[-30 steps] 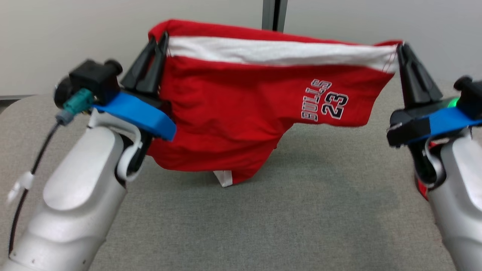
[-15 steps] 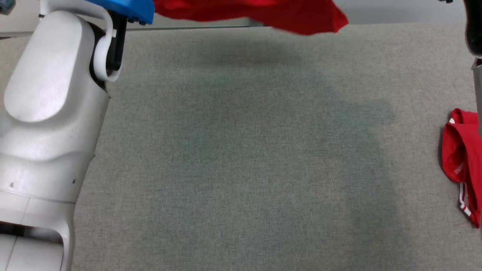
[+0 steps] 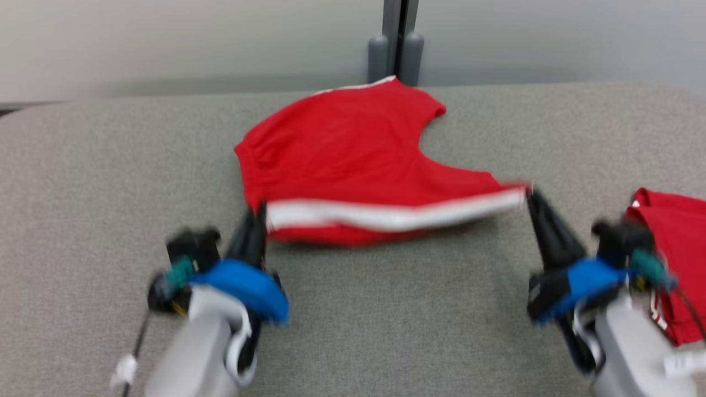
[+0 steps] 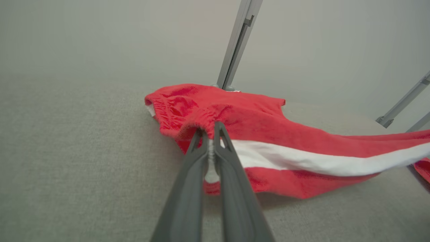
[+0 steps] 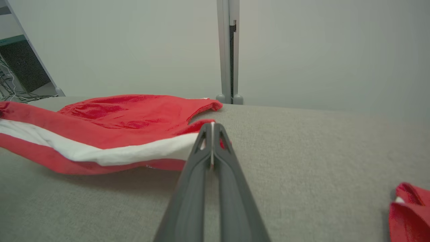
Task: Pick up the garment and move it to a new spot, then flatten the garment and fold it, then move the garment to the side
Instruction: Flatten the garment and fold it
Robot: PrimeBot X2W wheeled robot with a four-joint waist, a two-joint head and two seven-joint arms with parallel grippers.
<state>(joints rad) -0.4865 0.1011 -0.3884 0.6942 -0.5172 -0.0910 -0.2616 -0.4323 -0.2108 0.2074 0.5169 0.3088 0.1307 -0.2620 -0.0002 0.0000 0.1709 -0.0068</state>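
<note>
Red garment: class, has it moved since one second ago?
Yes: the red garment has dropped from hanging above the grey table to lying spread on it.

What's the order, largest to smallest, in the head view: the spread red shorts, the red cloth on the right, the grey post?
1. Red shorts
2. Red cloth, partly out of frame
3. Grey post

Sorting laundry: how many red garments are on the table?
2. One garment lies spread mid-table, pinched by the left gripper and right gripper; a second garment sits bunched at the right edge, partly hidden.
</note>
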